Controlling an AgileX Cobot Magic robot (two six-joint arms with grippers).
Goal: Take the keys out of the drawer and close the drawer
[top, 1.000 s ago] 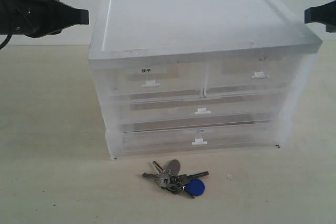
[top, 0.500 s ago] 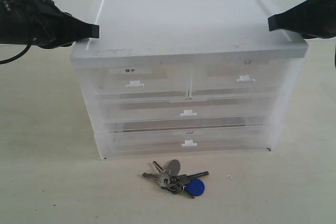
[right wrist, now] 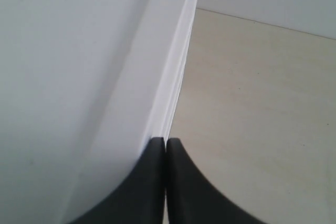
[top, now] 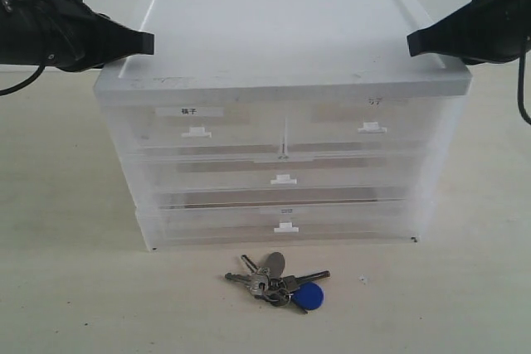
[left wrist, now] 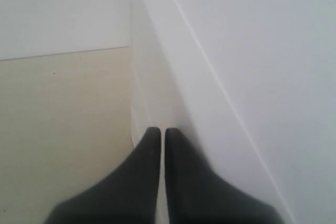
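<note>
**Item: cabinet** (top: 274,31). Translucent plastic, standing on the pale tabletop (top: 75,288). It has two half-width drawers in the top row and two full-width drawers (top: 282,178) beneath. From where I stand, every front looks flush.

**Item: drawer** (top: 373,113). Top row, on the right arm's side, with a faint scribbled label and a white tab handle (top: 372,128). It appears pushed fully home, and nothing shows through its cloudy front. The bold-labelled drawer (top: 195,122) beside it is likewise shut.

**Item: keys** (top: 278,279). They lie on the tabletop just in front of the cabinet, apart from its base and held by nobody. The blue fob (top: 309,294) is at the near end, and the grey tag (top: 275,264) points toward the cabinet.

**Item: left end effector** (top: 148,41). Fingers pressed together on nothing, with the tip at the cabinet's upper left edge. I cannot tell whether it touches the edge or sits just beside it.

**Item: right end effector** (top: 412,44). Also closed and empty, with the tip at the upper right edge.

**Hazards.** Both halves of the job look done, so the remaining risk lies in the arms.
- A push inward or forward from either closed tip could slide or skew the light cabinet on the smooth tabletop, possibly onto the keys.
- A jolt could let the drawer creep open again.
- A tip catching under the lid's overhang while lifting away could tilt the whole cabinet.
</note>
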